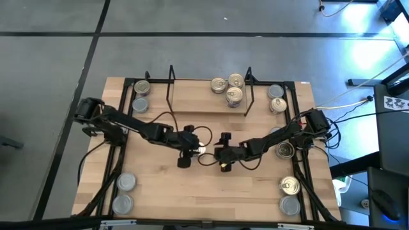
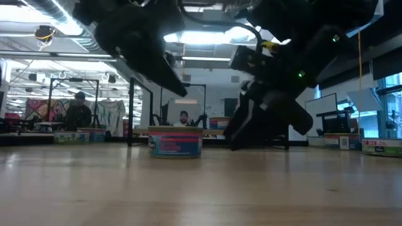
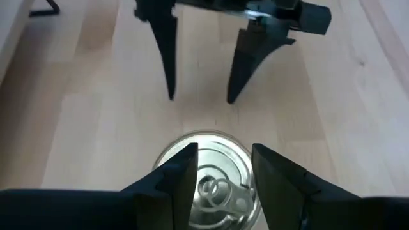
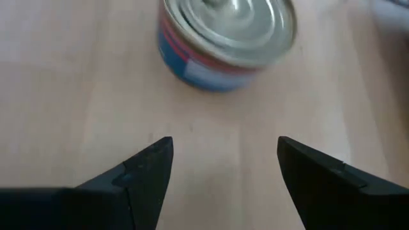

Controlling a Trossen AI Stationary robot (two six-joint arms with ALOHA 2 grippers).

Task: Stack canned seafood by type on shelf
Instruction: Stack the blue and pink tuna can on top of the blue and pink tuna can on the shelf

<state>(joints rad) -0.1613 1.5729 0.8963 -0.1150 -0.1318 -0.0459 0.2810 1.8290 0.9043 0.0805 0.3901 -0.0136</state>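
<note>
Fingers of the left gripper (image 3: 223, 176) hang parted above a short round silver pull-tab tin (image 3: 206, 185), ungrasped; right gripper (image 4: 223, 169) waits wide beside it. Next, I judge: right gripper moves in and closes.

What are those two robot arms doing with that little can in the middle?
Both arms meet at the middle of the table over one can with a red and blue label. The left gripper hangs right above its pull-tab top, fingers open and not gripping it. The right gripper waits open just beside it. On the shelf at the back, a few cans are already piled up.
</note>
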